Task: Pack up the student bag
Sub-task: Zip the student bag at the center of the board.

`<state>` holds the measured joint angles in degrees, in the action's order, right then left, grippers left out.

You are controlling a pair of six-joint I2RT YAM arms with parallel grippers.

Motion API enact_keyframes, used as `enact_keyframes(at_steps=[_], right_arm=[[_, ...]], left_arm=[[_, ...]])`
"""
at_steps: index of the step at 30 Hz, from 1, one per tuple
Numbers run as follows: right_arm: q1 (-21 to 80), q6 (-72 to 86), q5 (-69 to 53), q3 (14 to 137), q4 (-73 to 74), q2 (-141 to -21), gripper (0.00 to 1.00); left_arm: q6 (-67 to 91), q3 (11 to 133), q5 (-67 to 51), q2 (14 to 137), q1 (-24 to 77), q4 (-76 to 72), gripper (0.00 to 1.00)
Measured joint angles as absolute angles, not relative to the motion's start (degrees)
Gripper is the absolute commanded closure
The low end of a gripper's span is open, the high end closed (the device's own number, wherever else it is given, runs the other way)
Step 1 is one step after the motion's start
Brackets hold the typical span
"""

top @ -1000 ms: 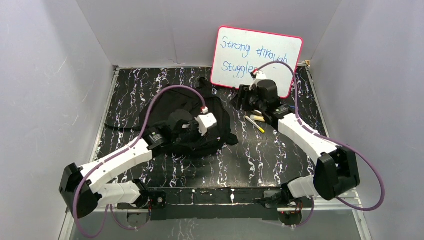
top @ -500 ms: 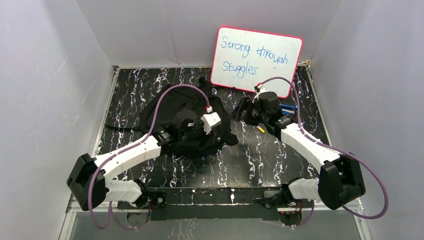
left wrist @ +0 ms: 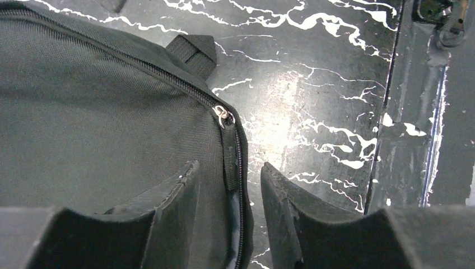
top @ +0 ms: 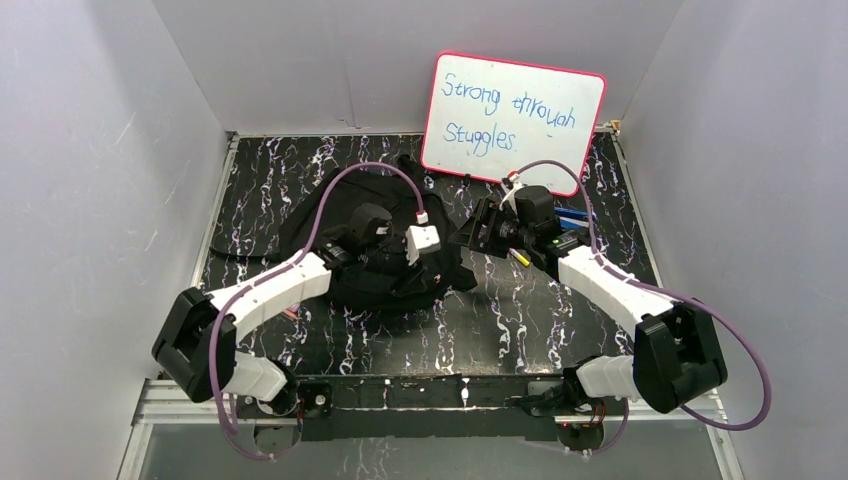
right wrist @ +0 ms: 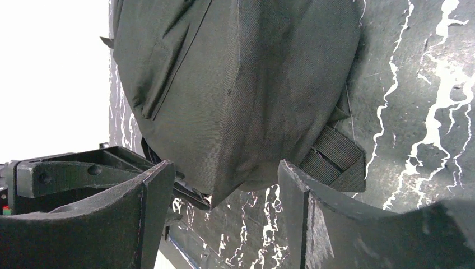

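Early yet: student bag (top: pixel 330 205) mid-frame, zip (left wrist: pixel 227 117) seemingly closed; yellow pen (top: pixel 520 257) beside it unpacked. Left gripper (left wrist: pixel 227 171) part-open astride zip, right gripper (right wrist: pixel 224 171) wide; both empty.

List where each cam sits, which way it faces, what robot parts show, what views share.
Top external: above and behind the bases, looking down at the table; left arm and right arm in full, whiteboard at the far wall.
Left wrist: on the left arm, looking down at the student bag and its zip pull; left gripper open.
Right wrist: on the right arm, facing the bag's side; right gripper open.
Shared: all three see the bag and table.
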<state>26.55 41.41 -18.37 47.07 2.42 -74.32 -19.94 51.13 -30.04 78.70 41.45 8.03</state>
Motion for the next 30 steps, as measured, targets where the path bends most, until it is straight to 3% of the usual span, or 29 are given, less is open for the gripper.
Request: enact_keyframes(at_steps=[8, 15, 27, 30], right_arm=[[26.55, 41.89, -20.45, 46.3, 1.21, -75.18, 0.26], [26.55, 41.89, -21.41, 46.28, 0.91, -75.48, 0.27], [26.55, 41.89, -21.82, 46.28, -0.03, -76.12, 0.27], [26.55, 41.89, -21.82, 46.26, -0.08, -76.12, 0.27]], left_arm=[[-24.95, 56.01, -39.68, 85.82, 39.53, 10.76, 0.58], [-25.98, 56.01, -41.28, 87.68, 39.53, 11.18, 0.57], [-25.87, 56.01, -42.72, 88.09, 39.46, 11.49, 0.98], [-25.91, 56.12, -43.24, 88.66, 39.48, 12.21, 1.0]])
